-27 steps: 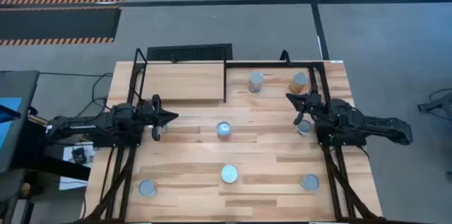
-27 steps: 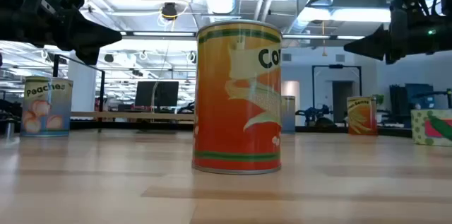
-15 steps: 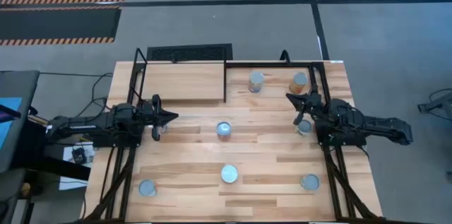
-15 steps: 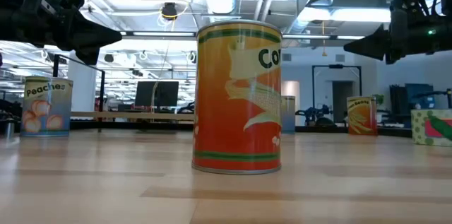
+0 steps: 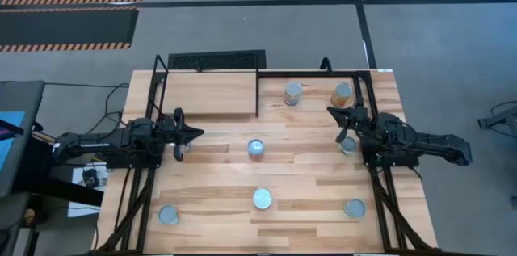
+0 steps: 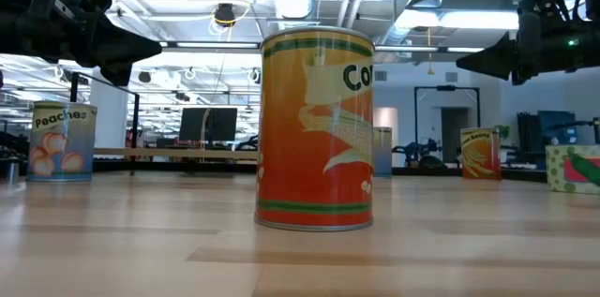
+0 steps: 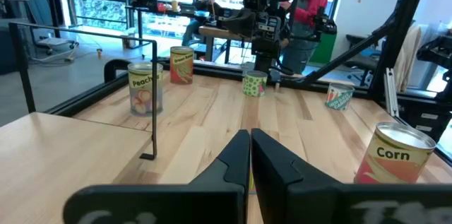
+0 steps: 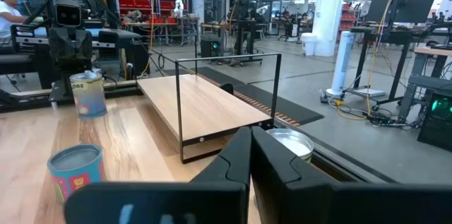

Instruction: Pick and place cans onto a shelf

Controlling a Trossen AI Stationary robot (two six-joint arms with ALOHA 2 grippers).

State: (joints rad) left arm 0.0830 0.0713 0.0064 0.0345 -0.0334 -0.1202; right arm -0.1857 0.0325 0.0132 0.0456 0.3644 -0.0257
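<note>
Several small cans with silver lids stand upright on the plank table: two at the far right (image 5: 292, 92) (image 5: 342, 93), one mid-table (image 5: 256, 148), three along the near side (image 5: 168, 215) (image 5: 262, 199) (image 5: 354, 207). One more can stands by each gripper. In the low view a Corn can (image 6: 317, 128) stands closest and a Peaches can (image 6: 63, 141) farther left. The shelf (image 5: 206, 94), a light board in black rods, sits at the far left. My left gripper (image 5: 198, 133) hovers shut at the left side. My right gripper (image 5: 329, 111) hovers shut at the right side. Both are above the table and hold nothing.
Black rods of the shelf frame (image 5: 258, 94) rise at the shelf's right end and run along the table's far edge. A monitor and cables (image 5: 16, 139) lie off the table's left. People and other equipment (image 7: 304, 5) show in the room beyond.
</note>
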